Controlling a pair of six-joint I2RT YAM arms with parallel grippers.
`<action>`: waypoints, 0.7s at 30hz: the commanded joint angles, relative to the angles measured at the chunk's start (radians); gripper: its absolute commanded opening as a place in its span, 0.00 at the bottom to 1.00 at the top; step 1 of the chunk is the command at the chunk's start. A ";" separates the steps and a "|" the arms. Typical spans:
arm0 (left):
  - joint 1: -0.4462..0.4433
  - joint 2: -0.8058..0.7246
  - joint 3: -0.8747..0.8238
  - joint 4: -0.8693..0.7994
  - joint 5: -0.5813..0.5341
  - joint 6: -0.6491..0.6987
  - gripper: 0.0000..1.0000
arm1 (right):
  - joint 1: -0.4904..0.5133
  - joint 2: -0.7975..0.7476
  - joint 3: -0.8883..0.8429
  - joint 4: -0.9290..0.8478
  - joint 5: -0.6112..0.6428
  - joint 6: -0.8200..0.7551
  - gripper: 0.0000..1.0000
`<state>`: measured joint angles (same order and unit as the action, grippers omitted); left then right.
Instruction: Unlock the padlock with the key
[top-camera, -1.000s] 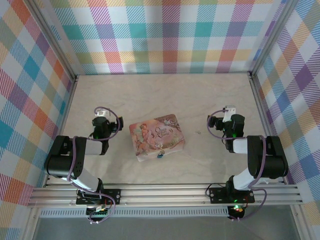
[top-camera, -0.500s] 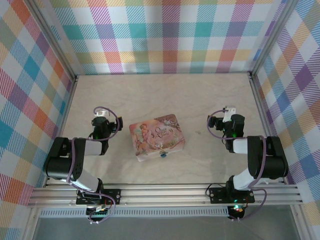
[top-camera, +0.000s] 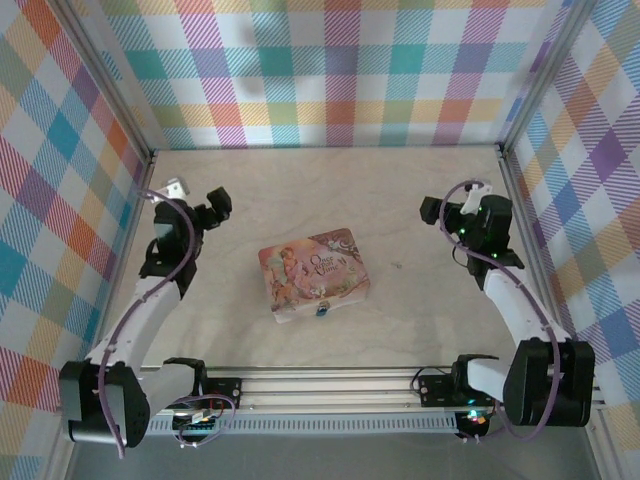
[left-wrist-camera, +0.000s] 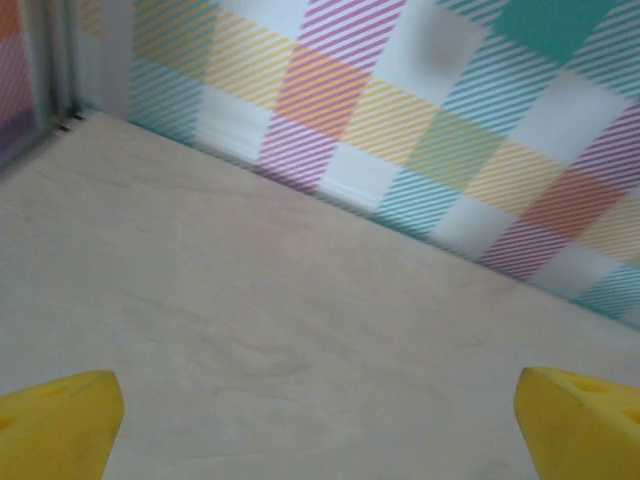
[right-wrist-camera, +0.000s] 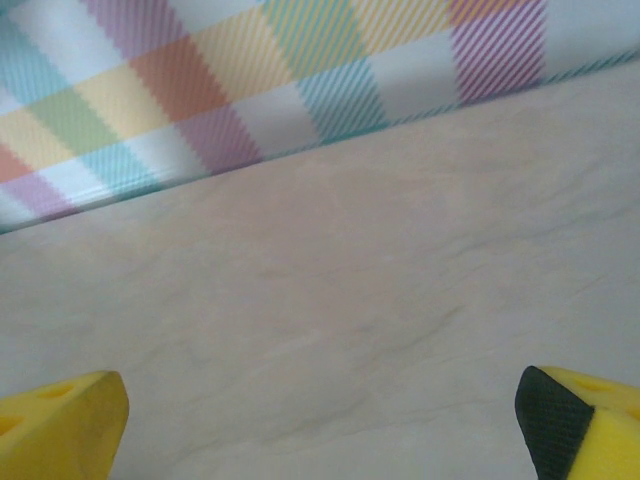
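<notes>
**Q:** Blue body, silver shackle. Where is the padlock (top-camera: 322, 310)?

**A:** Just below centre of the overhead frame, touching the near edge of the pink tin (top-camera: 314, 272). It looks hung at the tin's clasp, but it is too small to be sure.

**Q:** Your grippers?

**A:** My left gripper (top-camera: 215, 205) is to the upper left of the tin and my right gripper (top-camera: 436, 212) to the upper right. Both are well apart from the padlock, which lies lower in the frame and between them. In the wrist views my left fingertips (left-wrist-camera: 58, 425) sit in the bottom corners, spread wide over bare tabletop (left-wrist-camera: 300, 330). My right fingertips (right-wrist-camera: 60, 425) are the same. Both are empty.

**Q:** The key?

**A:** What I take for the key (top-camera: 397, 267) is a pale speck on the table just right of the tin, below and left of my right gripper. I can't confirm it.

**Q:** How would you do this step well?

**A:** My judgement is to fetch the key first, with the right gripper. I'd come down square over it and pinch it by the bow, leaving the blade free. The left should steady the padlock body, since a lock that small will swing when the key goes in.
</notes>
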<state>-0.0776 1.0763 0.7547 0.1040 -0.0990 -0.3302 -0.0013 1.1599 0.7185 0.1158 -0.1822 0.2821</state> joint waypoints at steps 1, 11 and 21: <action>-0.014 -0.030 0.025 -0.296 0.208 -0.173 1.00 | 0.066 -0.006 0.019 -0.227 -0.213 0.132 1.00; -0.166 -0.097 -0.046 -0.522 0.356 -0.352 1.00 | 0.354 0.129 0.055 -0.374 -0.290 0.165 1.00; -0.254 0.066 -0.108 -0.348 0.469 -0.426 1.00 | 0.435 0.270 0.099 -0.343 -0.352 0.185 1.00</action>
<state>-0.3111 1.1233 0.6521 -0.3214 0.3126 -0.7177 0.4217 1.4155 0.7795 -0.2264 -0.4843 0.4557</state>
